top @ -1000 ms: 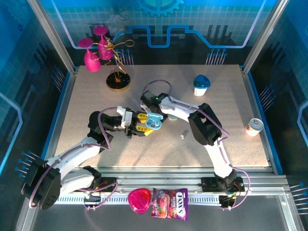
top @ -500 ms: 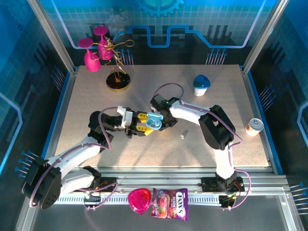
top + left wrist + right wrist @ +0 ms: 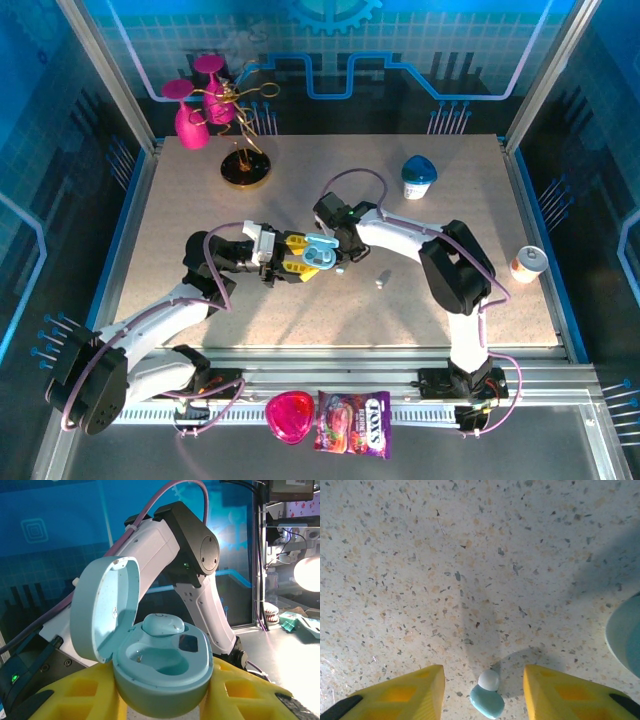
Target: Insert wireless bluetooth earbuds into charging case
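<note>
Your left claw (image 3: 160,696) is pinching the charging case (image 3: 165,676), lid tipped back, with one earbud (image 3: 162,625) seated in the far socket and the near socket (image 3: 150,661) bare. Your right claw (image 3: 482,681) is spread and grips nothing; the loose earbud (image 3: 488,700) lies on the counter (image 3: 470,555) between its fingers. Centre on that bud and close gently so it can't squirt out. Then lower it squarely into the bare socket.

A robot test cell, lab-like: a speckled tabletop (image 3: 200,210) fenced by aluminium posts (image 3: 108,75), blue circuit-print panels (image 3: 420,40) from 9 through 12 to 3 o'clock, and two white arms (image 3: 160,322) bolted to a slotted rail (image 3: 340,378) at 6 o'clock.
</note>
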Available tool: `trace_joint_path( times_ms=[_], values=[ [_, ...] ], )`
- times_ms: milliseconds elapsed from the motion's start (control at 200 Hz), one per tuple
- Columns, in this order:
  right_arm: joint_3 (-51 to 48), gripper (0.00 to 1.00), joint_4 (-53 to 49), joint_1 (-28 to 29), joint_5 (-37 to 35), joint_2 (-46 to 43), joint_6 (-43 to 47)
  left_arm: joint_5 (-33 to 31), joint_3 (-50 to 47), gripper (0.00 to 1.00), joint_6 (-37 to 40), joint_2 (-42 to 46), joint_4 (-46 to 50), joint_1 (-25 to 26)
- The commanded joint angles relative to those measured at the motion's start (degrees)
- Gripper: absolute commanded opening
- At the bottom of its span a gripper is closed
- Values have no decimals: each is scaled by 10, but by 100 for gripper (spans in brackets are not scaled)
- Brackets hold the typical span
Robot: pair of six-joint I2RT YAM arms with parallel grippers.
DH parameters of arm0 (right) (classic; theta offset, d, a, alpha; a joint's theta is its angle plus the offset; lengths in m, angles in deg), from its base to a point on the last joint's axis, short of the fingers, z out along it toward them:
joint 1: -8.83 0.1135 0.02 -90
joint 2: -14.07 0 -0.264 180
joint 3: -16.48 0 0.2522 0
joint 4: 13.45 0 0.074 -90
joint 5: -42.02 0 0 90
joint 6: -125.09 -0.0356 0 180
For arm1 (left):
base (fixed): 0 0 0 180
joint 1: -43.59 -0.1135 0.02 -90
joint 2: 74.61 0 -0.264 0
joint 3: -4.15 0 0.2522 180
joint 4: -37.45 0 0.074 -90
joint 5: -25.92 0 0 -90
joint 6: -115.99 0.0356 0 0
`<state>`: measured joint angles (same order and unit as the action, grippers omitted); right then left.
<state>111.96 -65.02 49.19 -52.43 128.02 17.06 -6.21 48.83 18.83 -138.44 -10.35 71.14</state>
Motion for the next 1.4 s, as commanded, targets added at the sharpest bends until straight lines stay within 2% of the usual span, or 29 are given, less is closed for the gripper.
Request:
trace_joint_path(
  times_ms=[0, 545, 705, 911, 1076, 1221, 1396],
  values=[
    [7, 46, -3, -2, 27, 22, 1, -6, 1, 32, 5, 11, -11, 3],
    [-5, 44, -9, 32, 68, 1, 40, -6, -1, 32, 4, 13, -11, 3],
    [-27, 45, 22, 35, 81, -35, 36, -6, -1, 32, 2, 13, -14, 3],
    [-125, 46, 124, 5, 59, -119, -73, -4, 0, 32, 1, 14, -14, 3],
    [-211, 47, 193, -28, 83, -162, -184, -3, 3, 32, 3, 13, -12, 3],
    [-266, 46, 255, -47, 133, -163, -265, -4, 4, 32, 6, 11, -11, 3],
    [-271, 45, 295, -50, 175, -129, -289, -2, 5, 32, 4, 6, -14, 3]
  ],
)
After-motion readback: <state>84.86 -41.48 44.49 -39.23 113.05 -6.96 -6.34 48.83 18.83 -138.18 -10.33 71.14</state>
